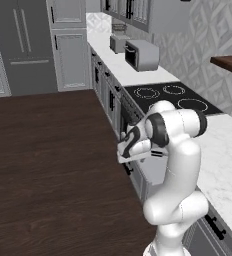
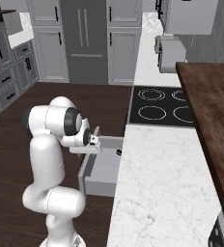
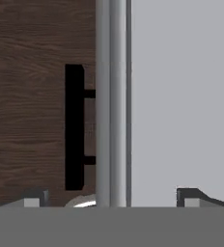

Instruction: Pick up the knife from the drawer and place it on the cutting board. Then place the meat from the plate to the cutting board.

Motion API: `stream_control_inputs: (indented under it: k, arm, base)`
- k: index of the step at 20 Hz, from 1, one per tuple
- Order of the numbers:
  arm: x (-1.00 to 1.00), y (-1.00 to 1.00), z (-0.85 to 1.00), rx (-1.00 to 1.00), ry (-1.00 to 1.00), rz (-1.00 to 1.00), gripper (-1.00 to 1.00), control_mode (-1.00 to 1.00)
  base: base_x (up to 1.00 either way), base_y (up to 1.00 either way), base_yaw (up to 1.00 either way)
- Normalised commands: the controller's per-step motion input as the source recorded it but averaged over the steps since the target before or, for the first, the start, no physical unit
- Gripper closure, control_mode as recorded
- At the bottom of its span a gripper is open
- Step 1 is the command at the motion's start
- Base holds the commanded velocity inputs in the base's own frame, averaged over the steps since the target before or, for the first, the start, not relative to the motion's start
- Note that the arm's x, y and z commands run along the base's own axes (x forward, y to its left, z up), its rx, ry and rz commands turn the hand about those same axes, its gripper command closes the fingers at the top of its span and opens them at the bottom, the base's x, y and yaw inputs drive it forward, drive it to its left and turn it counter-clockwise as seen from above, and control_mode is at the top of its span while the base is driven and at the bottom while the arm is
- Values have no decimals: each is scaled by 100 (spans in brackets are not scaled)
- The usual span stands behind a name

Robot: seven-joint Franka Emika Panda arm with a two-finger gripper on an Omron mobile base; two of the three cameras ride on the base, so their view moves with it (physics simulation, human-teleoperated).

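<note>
From where I stand, the dark wood floor (image 3: 36,120) lies off to the left, and next along comes the drawer's black handle (image 3: 74,126), bolted to its flat grey front panel. The drawer (image 2: 100,172) is pulled out from under the white marble desk (image 2: 162,193), and the gripper (image 3: 111,198) hangs right over the front edge, fingers (image 3: 191,197) spread as wide as they go and holding nothing. Further right is the drawer's pale floor, mostly bare. A small dark speck (image 2: 118,152) sits at the back near the desk edge; it may be the end of the knife, though it is too small for me to be sure. Beyond that lies the black cooktop (image 2: 160,108).

To do this step well, I think the hand should first pull the drawer further out, leftward, to bring that dark shape out from under the desk, then line the fingers across the handle, not the blade, before lowering. It should keep clear of the drawer walls on the way down.
</note>
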Motion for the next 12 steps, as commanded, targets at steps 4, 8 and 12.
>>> stream_control_inputs:
  k: [4,8,12]
  arm:
    - [0,92,0,5,-4,-10,-100,-100]
    - [0,100,0,4,-4,-11,-100,-100]
    - [0,100,0,1,-7,-11,-100,-100]
  base:
    - [0,0,0]
    - [0,0,0]
    - [0,0,0]
